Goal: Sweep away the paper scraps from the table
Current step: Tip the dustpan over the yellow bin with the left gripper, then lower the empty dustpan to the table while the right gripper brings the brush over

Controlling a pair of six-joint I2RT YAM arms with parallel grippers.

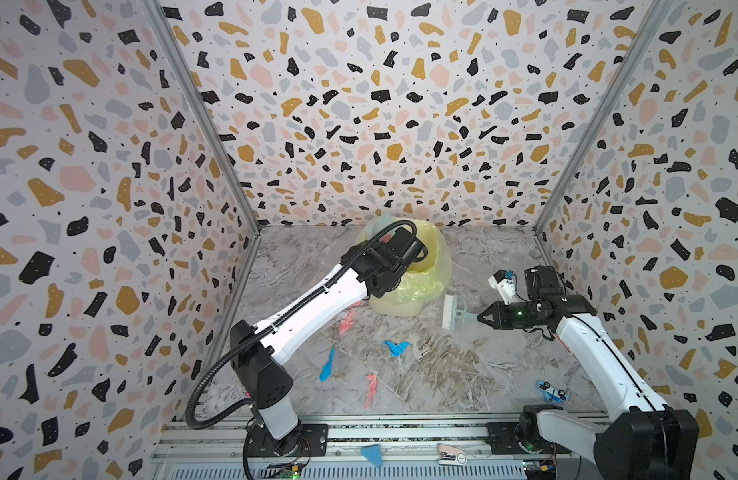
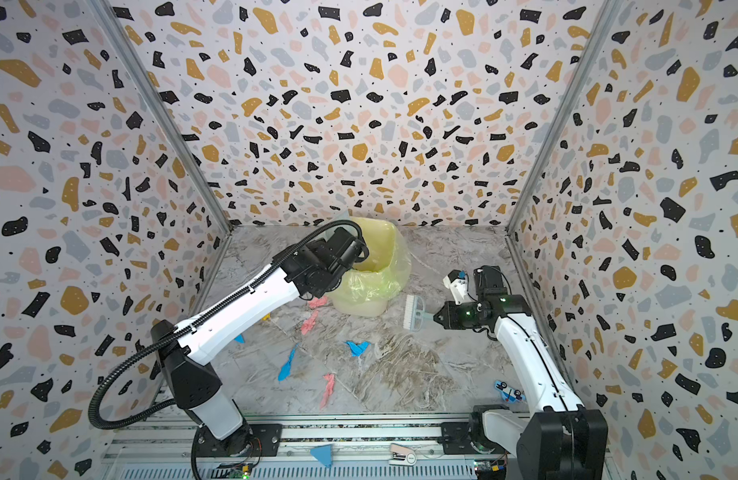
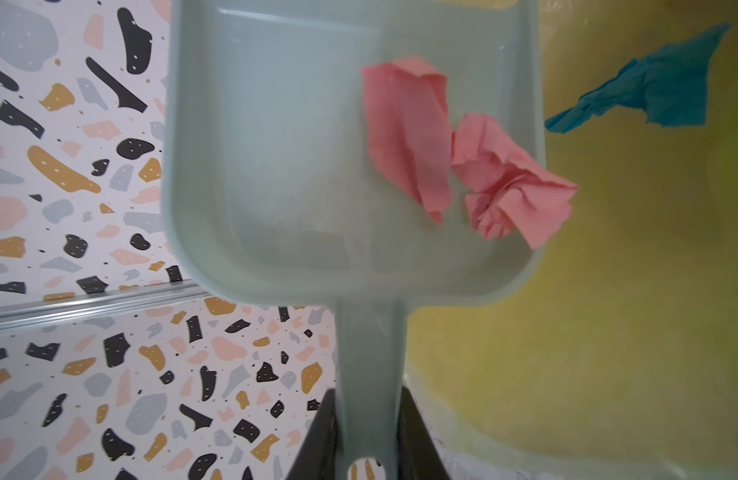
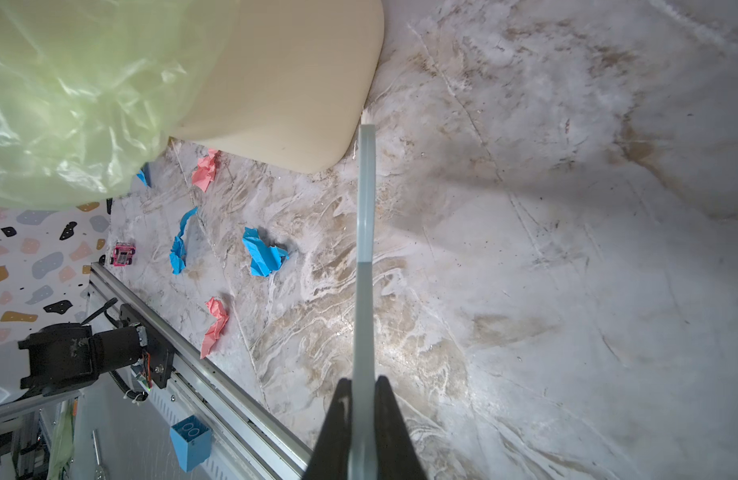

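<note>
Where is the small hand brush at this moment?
In both top views the hand brush is right of centre, just right of the base of the yellow-bagged bin, its handle clamped in the right gripper.

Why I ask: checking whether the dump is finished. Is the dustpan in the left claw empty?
No, two crumpled pink paper scraps sit in the dustpan, whose handle the left claw grips.
</note>
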